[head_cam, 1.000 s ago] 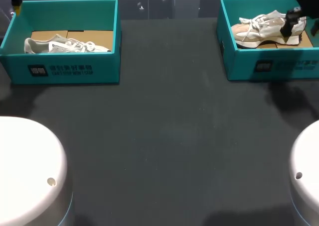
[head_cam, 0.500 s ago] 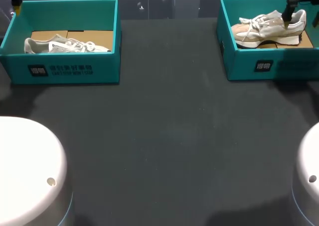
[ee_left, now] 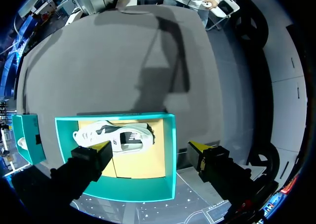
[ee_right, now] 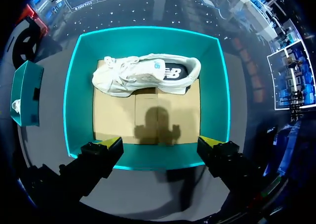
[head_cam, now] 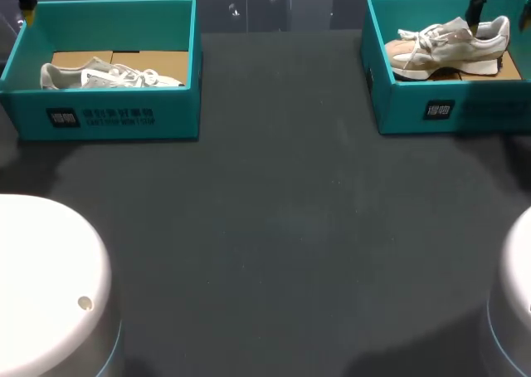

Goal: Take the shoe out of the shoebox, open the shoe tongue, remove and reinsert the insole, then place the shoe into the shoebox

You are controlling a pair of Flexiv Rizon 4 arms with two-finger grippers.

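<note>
In the head view, a white shoe (head_cam: 108, 75) lies in the teal shoebox (head_cam: 124, 115) at the table's far left, and a beige shoe (head_cam: 448, 46) lies in the teal shoebox (head_cam: 465, 111) at the far right. My left gripper (ee_left: 150, 147) hangs open, high above the left box's (ee_left: 170, 150) outer end, with the white shoe (ee_left: 116, 137) below one finger; only its yellow tip (head_cam: 30, 12) shows from the head camera. My right gripper (ee_right: 161, 142) is open above the near wall of the right box (ee_right: 79, 95). The beige shoe (ee_right: 143, 75) lies ahead of it, untouched.
Both boxes have brown cardboard floors (ee_right: 148, 115). The dark tabletop (head_cam: 274, 227) stretches between and in front of the boxes. White arm bases (head_cam: 41, 286) stand at the near corners. The other box (ee_right: 27, 98) shows off to the side in the right wrist view.
My right gripper has moved from over the beige shoe's heel toward the box's far corner. The left arm and both shoes have not moved.
</note>
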